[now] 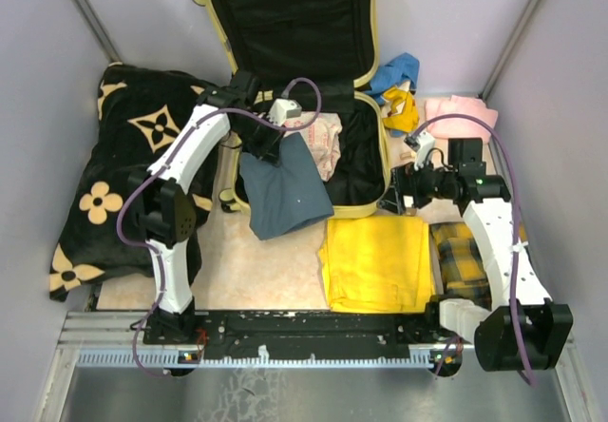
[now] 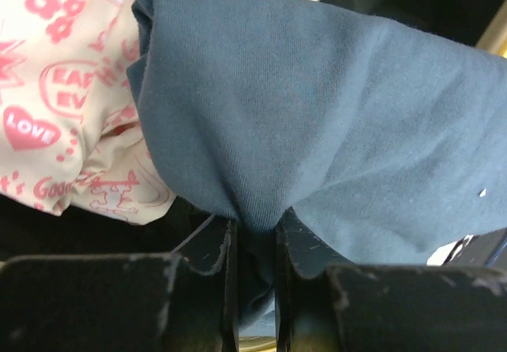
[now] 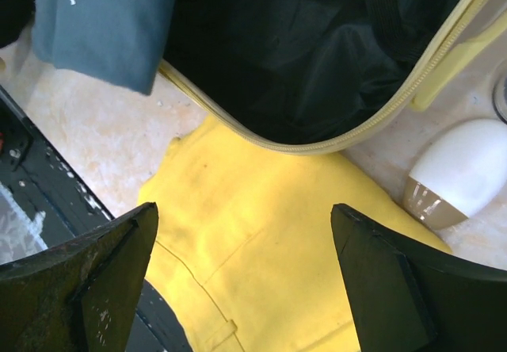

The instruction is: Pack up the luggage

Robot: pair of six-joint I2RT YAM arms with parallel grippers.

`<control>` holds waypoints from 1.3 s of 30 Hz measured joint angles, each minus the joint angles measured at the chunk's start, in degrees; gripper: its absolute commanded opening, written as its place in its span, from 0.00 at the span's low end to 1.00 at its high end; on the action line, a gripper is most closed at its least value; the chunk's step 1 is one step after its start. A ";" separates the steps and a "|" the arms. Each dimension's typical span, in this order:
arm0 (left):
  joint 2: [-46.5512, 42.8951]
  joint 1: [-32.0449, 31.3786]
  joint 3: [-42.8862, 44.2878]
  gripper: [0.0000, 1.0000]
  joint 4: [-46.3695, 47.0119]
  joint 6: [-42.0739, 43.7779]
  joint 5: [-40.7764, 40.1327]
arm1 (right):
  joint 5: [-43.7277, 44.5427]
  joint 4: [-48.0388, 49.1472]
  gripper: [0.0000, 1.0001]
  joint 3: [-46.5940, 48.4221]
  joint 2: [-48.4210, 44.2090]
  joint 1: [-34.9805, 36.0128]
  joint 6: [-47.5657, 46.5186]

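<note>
Top external view gives us the luggage point(image 1: 356, 211) at the far middle of the surface point(image 1: 285, 275), lying open. Its lid stands up at the back and its black-lined lower half lies flat toward the arms. A white garment with pink print point(image 1: 325, 144) sits inside the lower half.

The left claw point(image 1: 266, 139) hangs over the near-left part of that half, clamped on a blue-grey garment point(image 1: 285, 192). The garment drapes across the yellow rim and partly onto the surface. From the left wrist we see it plainly: the left claw point(image 2: 253, 229) has a fold of the blue-grey garment point(image 2: 317, 114) pinched between nearly closed fingers point(image 2: 210, 249), with the pink-printed garment point(image 2: 55, 90) just beside it.

The right claw point(image 1: 406, 189) waits near the suitcase's near-right corner. In the right wrist view the right claw point(image 3: 245, 225) stands wide apart and holds nothing (its fingers point(image 3: 111, 249) frame the cloth below). Under it lies a folded yellow garment point(image 3: 261, 249), just beside the luggage's zipped rim point(image 3: 301, 147).

On the surface we also see the yellow garment point(image 1: 375, 260) with a plaid one point(image 1: 461, 262) to its right. Blue point(image 1: 394, 68), yellow point(image 1: 401, 110) and pink point(image 1: 461, 115) items lie right of the suitcase. A black blanket with tan flowers point(image 1: 123, 156) lies to its left.
</note>
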 measured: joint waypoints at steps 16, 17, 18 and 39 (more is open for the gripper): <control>-6.62 5.97 -13.73 0.00 13.09 -16.83 6.80 | -3.34 14.82 0.95 -1.44 8.94 16.26 28.11; -7.13 6.10 -14.27 0.00 13.51 -17.31 6.95 | -2.38 16.22 0.97 -1.77 8.74 18.67 30.73; -7.54 6.25 -14.78 0.00 13.94 -17.75 7.04 | -1.46 17.42 0.99 -2.10 8.68 20.50 33.09; -11.37 7.21 -23.82 0.00 22.03 -26.12 7.04 | 25.94 37.88 0.75 -16.26 5.92 36.54 67.19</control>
